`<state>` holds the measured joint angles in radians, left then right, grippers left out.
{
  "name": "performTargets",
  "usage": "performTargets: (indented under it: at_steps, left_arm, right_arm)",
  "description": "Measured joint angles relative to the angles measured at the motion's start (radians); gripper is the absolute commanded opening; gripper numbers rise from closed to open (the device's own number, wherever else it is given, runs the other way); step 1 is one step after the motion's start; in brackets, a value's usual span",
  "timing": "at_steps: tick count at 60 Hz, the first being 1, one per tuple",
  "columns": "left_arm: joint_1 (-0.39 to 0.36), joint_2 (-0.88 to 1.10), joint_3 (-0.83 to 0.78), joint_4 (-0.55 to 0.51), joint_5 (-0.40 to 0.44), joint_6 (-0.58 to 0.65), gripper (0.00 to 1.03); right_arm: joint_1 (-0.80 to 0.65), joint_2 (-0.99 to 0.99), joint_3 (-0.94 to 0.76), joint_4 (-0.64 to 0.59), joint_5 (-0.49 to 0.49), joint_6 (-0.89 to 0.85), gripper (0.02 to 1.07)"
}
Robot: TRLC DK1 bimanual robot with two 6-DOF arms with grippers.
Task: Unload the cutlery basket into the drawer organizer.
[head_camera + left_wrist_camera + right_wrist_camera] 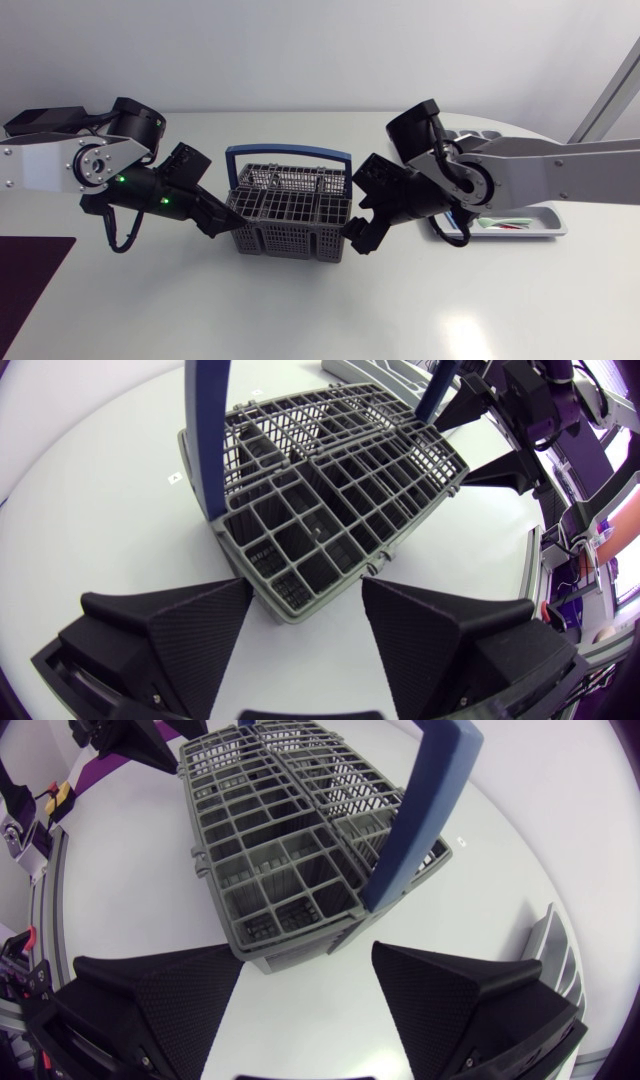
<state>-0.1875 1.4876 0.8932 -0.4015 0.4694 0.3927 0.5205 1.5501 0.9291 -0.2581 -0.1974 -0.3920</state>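
Note:
A grey cutlery basket (290, 215) with a blue handle (288, 153) stands mid-table. My left gripper (225, 222) sits at its left end and my right gripper (358, 238) at its right end, both open. In the left wrist view the basket (320, 510) has its near corner just ahead of the open left gripper (305, 620), untouched; the right gripper (500, 460) shows beyond it. In the right wrist view the basket (270, 850) lies just ahead of the open right gripper (305, 985). I see no cutlery in its compartments. The drawer organizer (545, 225) lies behind my right arm.
Green and red pieces (505, 225) lie in the organizer, whose edge (555, 940) shows beside the right gripper. A dark purple mat (30, 280) covers the front left corner. Bare white tabletop stretches in front of the basket.

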Motion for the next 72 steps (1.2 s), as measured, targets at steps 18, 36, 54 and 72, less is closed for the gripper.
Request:
performTargets:
  at_steps: [18,36,54,72]
  left_arm:
    - [-0.019,0.01,0.025,0.001,-0.001,-0.008,0.81]
    - [-0.04,0.046,0.053,0.012,-0.008,-0.031,0.81]
    - [-0.058,0.068,0.076,0.018,-0.015,-0.045,0.81]
    - [-0.056,0.069,0.077,0.018,-0.015,-0.045,0.81]
  right_arm:
    - [-0.04,0.003,0.025,0.0,0.013,0.0,0.94]
    - [-0.051,0.009,0.027,0.001,0.016,0.0,0.94]
    - [-0.058,0.009,0.027,0.002,0.016,0.0,0.94]
    - [-0.058,0.019,0.027,0.008,0.016,0.0,0.94]
